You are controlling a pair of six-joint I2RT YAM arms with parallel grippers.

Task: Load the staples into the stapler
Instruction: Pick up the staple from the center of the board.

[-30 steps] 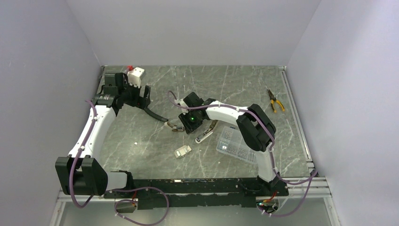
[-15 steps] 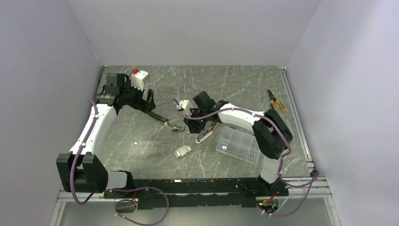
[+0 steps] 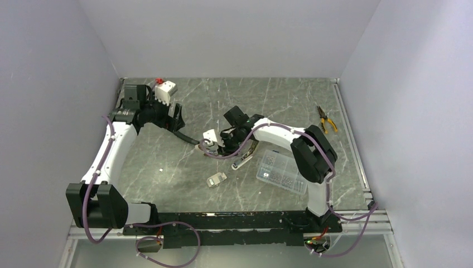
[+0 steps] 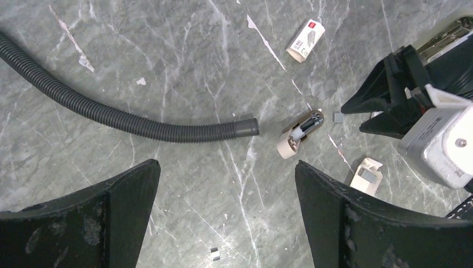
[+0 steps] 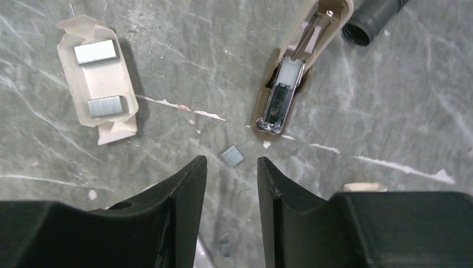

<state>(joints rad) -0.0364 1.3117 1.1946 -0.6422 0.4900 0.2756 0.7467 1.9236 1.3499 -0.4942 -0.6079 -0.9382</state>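
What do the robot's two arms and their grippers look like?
The left arm and right arm have white shells, black joint housings and purple cables. The left gripper has broad, scuffed black fingers; the right gripper has smoother black ones.

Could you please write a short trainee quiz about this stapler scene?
1. True or false: the right tool is holding the stapler.
2. How many staple blocks lie in the open paper tray? A one, B two, C four.
3. Fill in: the left tool has its jaws wide ____, with nothing between them.
Key: 1 false; 2 B; 3 open.
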